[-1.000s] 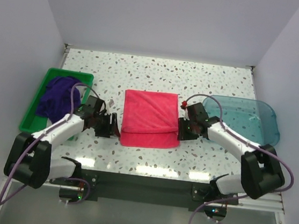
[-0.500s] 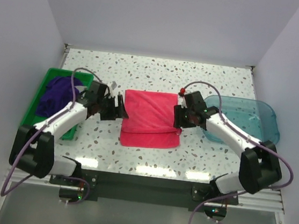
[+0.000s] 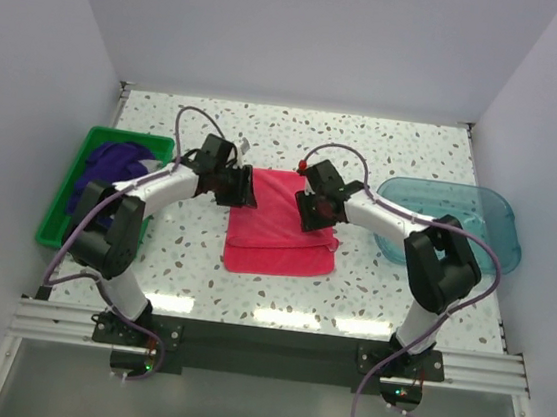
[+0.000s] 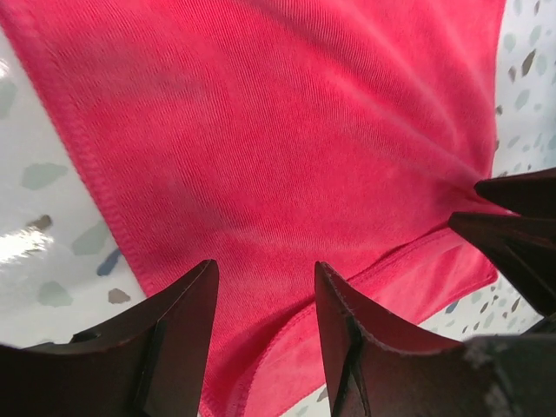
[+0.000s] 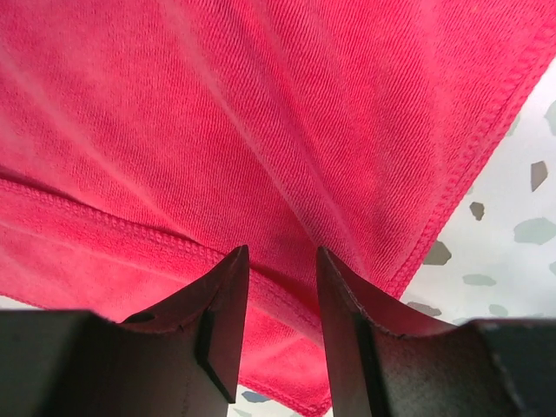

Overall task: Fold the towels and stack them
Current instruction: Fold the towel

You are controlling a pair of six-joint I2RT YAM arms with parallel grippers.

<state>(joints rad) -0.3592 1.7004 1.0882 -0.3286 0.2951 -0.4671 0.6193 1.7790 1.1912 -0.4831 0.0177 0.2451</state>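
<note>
A white speckled terrazzo table point(image 3: 386, 150) fills the floor of a box with plain pale walls point(image 3: 309, 31). A green rectangular plastic bin point(image 3: 57, 206) stands at its left edge. A translucent teal plastic tray point(image 3: 478, 221) with rounded corners lies at the right edge, well apart from the bin.

Both arms bend inward: left end effector point(image 3: 244, 192) points toward 3 o'clock, fingers apart; right end effector point(image 3: 306, 212) toward 9 o'clock, fingers close together.

From above, my left claw point(image 3: 241, 189) and right claw point(image 3: 309, 212) cover the pink towel's point(image 3: 280, 239) far corners, so I can't tell whether either pinches cloth. Both wrist views crop the towel at the top. My left arm point(image 3: 144, 198) hides part of the purple towel point(image 3: 113, 161).
</note>
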